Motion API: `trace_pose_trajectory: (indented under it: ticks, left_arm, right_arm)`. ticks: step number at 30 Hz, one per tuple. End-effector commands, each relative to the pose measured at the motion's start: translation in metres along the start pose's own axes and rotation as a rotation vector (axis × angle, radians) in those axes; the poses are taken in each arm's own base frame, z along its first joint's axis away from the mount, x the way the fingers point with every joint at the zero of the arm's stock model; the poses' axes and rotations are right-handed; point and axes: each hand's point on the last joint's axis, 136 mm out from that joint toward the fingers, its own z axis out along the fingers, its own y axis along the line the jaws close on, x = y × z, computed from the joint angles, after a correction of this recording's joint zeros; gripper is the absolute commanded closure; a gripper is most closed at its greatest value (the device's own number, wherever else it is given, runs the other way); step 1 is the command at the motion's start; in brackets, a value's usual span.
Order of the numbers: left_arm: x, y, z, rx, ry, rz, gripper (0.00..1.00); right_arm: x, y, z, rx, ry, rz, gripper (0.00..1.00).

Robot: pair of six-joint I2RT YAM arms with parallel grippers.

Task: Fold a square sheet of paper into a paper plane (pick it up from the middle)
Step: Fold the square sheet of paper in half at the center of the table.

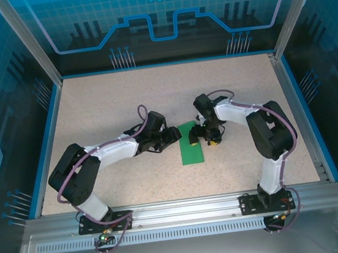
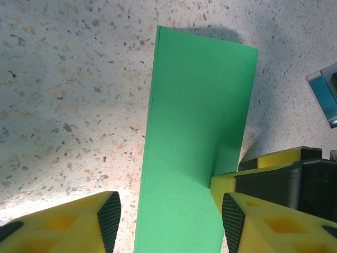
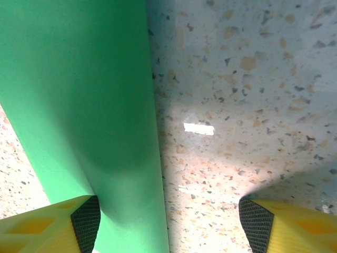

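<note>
The square sheet of paper (image 1: 191, 151) lies flat on the speckled table as a long, narrow bright green rectangle, folded double. In the left wrist view the paper (image 2: 195, 142) runs between the fingers of my left gripper (image 2: 171, 219), which is open and straddles it without touching. My left gripper (image 1: 175, 135) sits at the strip's far left corner. My right gripper (image 1: 203, 139) is at the far right side, also open. In the right wrist view its left fingertip (image 3: 87, 224) rests over the paper (image 3: 79, 95) and the other is over bare table. No paper plane shape is in view.
The speckled tabletop (image 1: 123, 101) is bounded by a blue rim (image 1: 47, 135) at the sides and back, and an aluminium rail (image 1: 179, 208) holds the arm bases at the near edge. Glass panels rise all round.
</note>
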Motion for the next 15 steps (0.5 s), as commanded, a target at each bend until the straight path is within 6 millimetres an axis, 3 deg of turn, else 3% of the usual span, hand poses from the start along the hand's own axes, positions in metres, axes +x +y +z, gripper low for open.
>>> trace_pose_trajectory:
  ticks: [1, 15]
  left_arm:
    - [0.0034, 0.002, -0.0066, -0.014, -0.003, 0.004, 0.42]
    - [0.0033, 0.0021, -0.0071, -0.015, -0.002, 0.003, 0.42]
  right_arm:
    - [0.0013, -0.0118, 0.0272, 0.066, 0.026, -0.009, 0.24]
    - [0.001, -0.0146, 0.0363, 0.067, 0.037, 0.031, 0.24]
